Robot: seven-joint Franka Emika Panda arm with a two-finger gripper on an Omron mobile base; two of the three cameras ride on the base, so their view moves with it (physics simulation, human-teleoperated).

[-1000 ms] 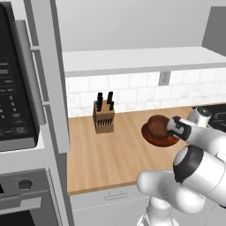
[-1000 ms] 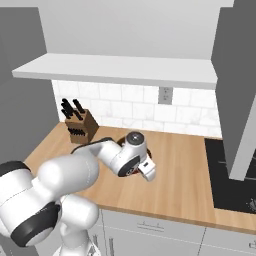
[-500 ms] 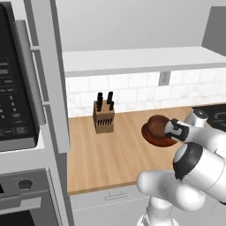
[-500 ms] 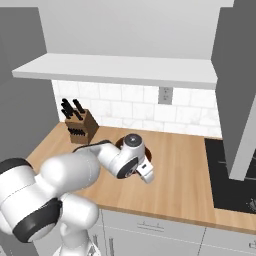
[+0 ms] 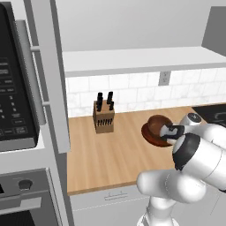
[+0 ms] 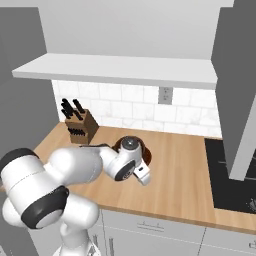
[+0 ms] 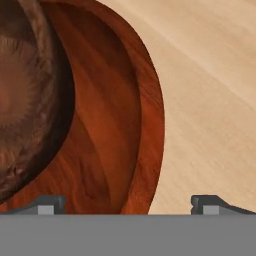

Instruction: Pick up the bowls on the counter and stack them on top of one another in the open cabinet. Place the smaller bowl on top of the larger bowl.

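Note:
On the light wood counter [image 5: 110,150] the smaller bowl [image 5: 157,123], dark brown and deep, sits inside the larger bowl [image 5: 149,134], which is wide, shallow and reddish-brown. My gripper [image 5: 167,131] hovers low at the right edge of the bowls, open. In the hand view the larger bowl's rim [image 7: 152,115] runs between the two fingertips [image 7: 50,204]: one tip is over the bowl's inside, the other over the counter [image 7: 210,100]. The smaller bowl [image 7: 25,100] lies further left. The open cabinet's white shelf [image 5: 132,59] hangs above the counter, bare. My hand hides most of the larger bowl [image 6: 146,151] from the right.
A knife block [image 5: 104,117] stands at the back of the counter, left of the bowls. A tall grey cabinet with a microwave [image 5: 15,101] and an oven closes the left side. A black cooktop [image 6: 232,172] lies to the right.
The hand has crept a little lower and closer to the bowls. The bowls have not moved and the jaws have stayed wide.

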